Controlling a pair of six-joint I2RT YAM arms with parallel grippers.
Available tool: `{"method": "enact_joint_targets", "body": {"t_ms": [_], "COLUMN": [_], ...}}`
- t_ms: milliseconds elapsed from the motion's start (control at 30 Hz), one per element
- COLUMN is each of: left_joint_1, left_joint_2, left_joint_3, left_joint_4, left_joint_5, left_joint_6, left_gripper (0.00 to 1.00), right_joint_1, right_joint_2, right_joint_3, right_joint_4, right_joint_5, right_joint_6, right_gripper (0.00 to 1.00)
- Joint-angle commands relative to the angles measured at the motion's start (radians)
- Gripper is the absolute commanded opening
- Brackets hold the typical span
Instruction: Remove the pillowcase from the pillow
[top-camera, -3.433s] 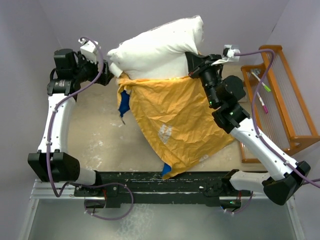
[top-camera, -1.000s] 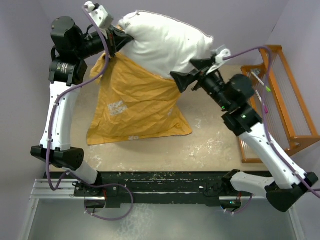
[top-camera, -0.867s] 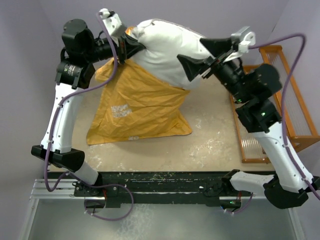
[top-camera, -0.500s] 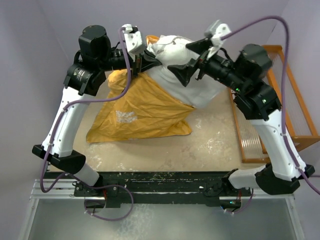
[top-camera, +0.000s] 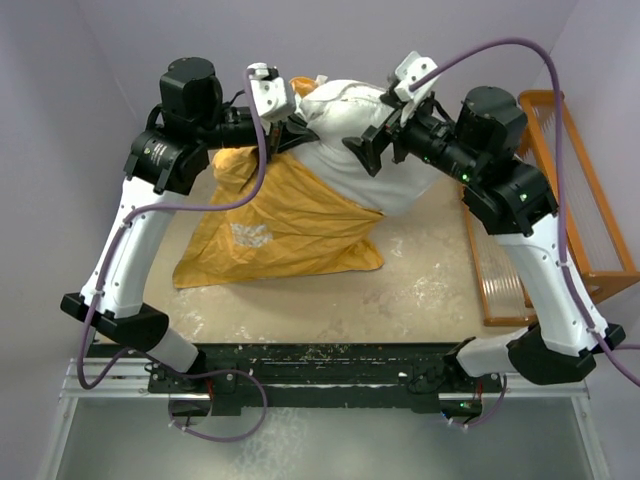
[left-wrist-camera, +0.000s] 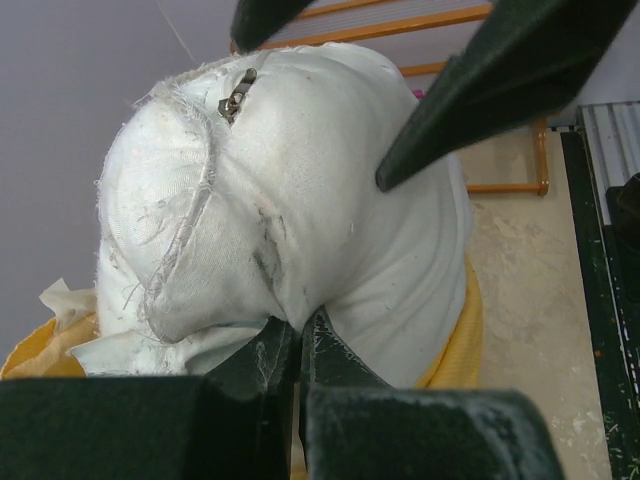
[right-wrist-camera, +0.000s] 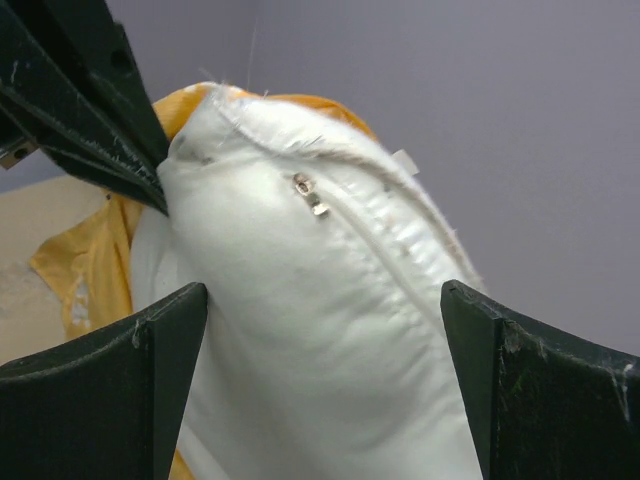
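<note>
So the pillow (top-camera: 345, 110) is up in the air between the two arms, plump white end on top, its lower part tucked down in the pillowcase (top-camera: 285, 215). The pillowcase hangs off the underside of the pillow with its yellow-orange side showing, all crumpled, and its bottom edge is spread over the tabletop (top-camera: 420, 290) below and to the left of the pillow. The left hand (left-wrist-camera: 297, 345) is at the pillow's upper left corner, clenched tight on a fold of the white fabric, fingers pressed together with cloth bunched right at the tips. The right hand (right-wrist-camera: 322, 300) is on the pillow's right side and it's spread wide, one finger on either side of the bulge; can't tell if they actually touch it. There's a little metal zipper pull (right-wrist-camera: 308, 193) along the seam near the top of the pillow. Off to the right of the pillow sits a wooden rack (top-camera: 585, 190).
</note>
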Motion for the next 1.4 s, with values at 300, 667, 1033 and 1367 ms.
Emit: {"method": "enact_joint_targets", "body": {"t_ms": [300,667,1033,1367], "left_joint_1": [-0.01,0.003,0.427,0.455], "left_joint_2": [-0.03,-0.055,-0.055,-0.115], "left_joint_3": [0.007,0.031,-0.082,-0.347], "left_joint_4": [-0.137,-0.231,-0.415,-0.447], "left_joint_5": [0.035,-0.054,0.053,0.024], "left_joint_6": [0.046,0.043,0.244,0.45], "left_gripper": [0.0,0.99,0.99,0.97], "right_joint_1": [-0.002,-0.002,-0.005,-0.017], "right_joint_2": [0.095,0.104,-0.07,-0.159], "right_joint_3": [0.042,-0.133,-0.305,-0.382], "right_joint_4": [-0.139,0.098,0.383,0.44], "right_joint_5": [-0.21,-0.071,-0.017,-0.052], "right_joint_6": [-0.063,0.005,0.056,0.095], "right_gripper": [1.0,0.0,0.0,0.0]}}
